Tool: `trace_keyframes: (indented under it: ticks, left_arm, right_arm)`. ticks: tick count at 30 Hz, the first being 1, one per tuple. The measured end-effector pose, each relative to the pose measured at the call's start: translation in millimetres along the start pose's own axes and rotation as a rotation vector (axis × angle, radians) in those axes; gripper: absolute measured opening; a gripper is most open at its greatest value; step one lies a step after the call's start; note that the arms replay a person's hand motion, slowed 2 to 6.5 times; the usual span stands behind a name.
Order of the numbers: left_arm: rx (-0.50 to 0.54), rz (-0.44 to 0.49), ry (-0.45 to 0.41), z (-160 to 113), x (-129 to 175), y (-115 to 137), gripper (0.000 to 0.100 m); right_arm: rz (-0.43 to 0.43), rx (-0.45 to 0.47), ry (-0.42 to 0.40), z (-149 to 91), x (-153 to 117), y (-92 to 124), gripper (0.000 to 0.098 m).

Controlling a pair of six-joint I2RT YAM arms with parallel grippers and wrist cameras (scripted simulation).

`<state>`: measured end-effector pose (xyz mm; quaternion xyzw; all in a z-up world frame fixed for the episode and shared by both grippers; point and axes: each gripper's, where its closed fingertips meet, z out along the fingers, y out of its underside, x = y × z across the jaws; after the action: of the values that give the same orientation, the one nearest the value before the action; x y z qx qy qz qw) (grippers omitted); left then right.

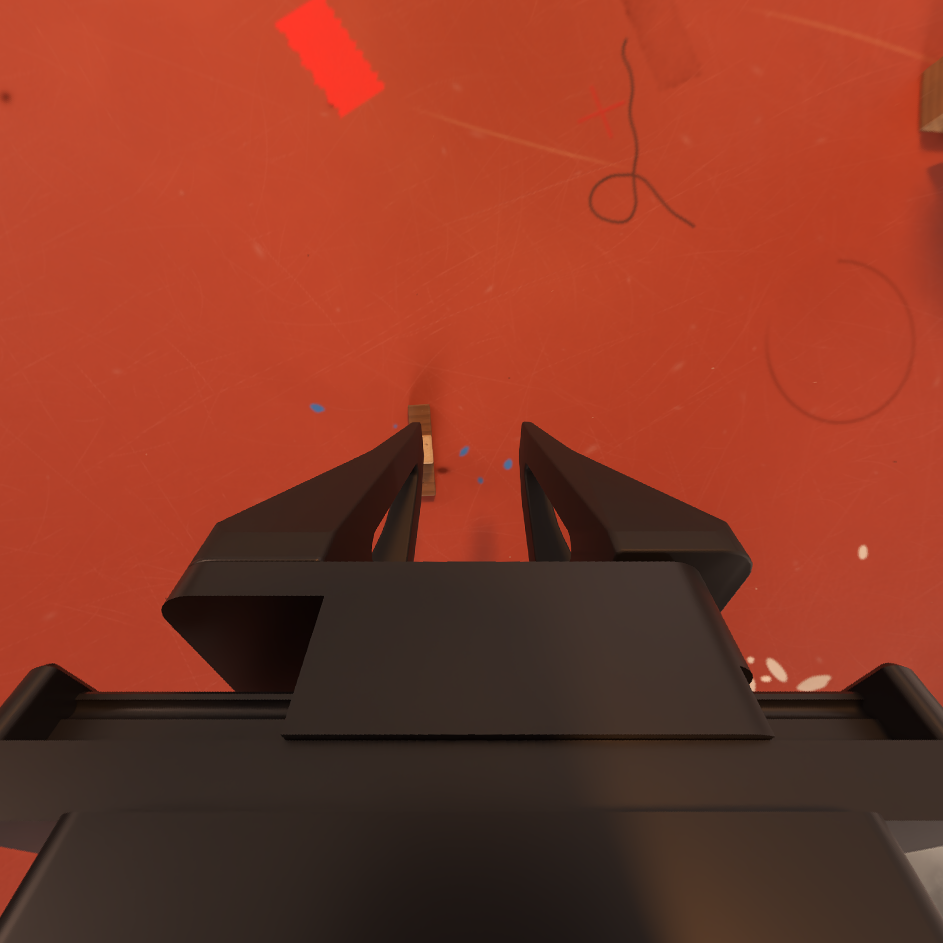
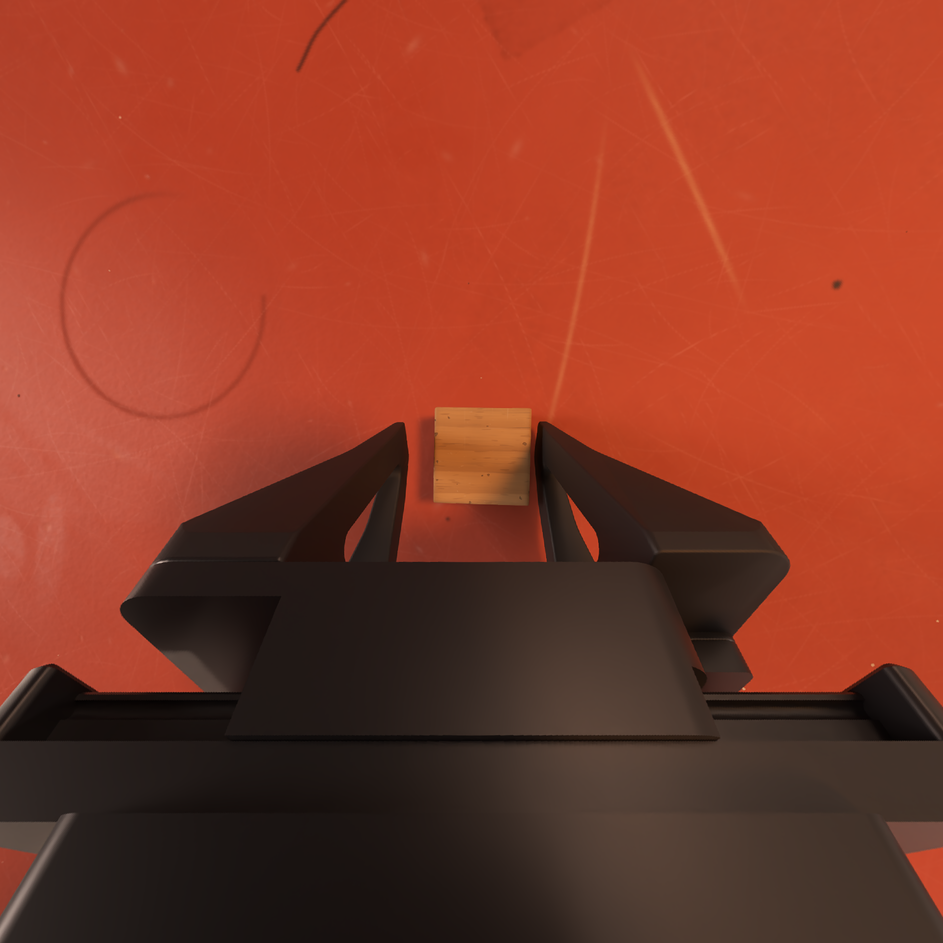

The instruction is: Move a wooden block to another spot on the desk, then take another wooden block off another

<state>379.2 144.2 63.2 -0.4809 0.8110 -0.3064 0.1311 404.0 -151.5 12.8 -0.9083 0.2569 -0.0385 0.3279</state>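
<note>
Square light-brown wooden block (image 2: 481, 455) flat on scratched red surface (image 2: 714, 255), squarish with no clear long axis, grain crosswise between black right hand (image 2: 471, 433) fingers. Spread wide, holding nothing; right finger just beside block. Left hand (image 1: 470, 433) spread, empty.

Both grippers, left (image 1: 470, 439) and right (image 2: 470, 439), spread, downward-pointing.

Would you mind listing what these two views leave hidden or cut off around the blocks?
- Left wrist view: the wooden blocks near the left end effector are mostly hidden behind its finger; how they are stacked cannot be told.
- Left wrist view: another wooden piece is cut off by the right edge.
- Right wrist view: only the top face of the wooden block between the right end effector fingers shows; anything beneath it is hidden.
</note>
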Motion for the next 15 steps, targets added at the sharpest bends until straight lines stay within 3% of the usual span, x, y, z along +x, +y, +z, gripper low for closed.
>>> trace_keyframes:
  ticks: [15]
  left_arm:
    - [-0.105, -0.003, -0.130, 17, -21, 14, 0.031]
  right_arm:
    - [-0.019, 0.022, -0.017, -2, -5, -4, 0.0458]
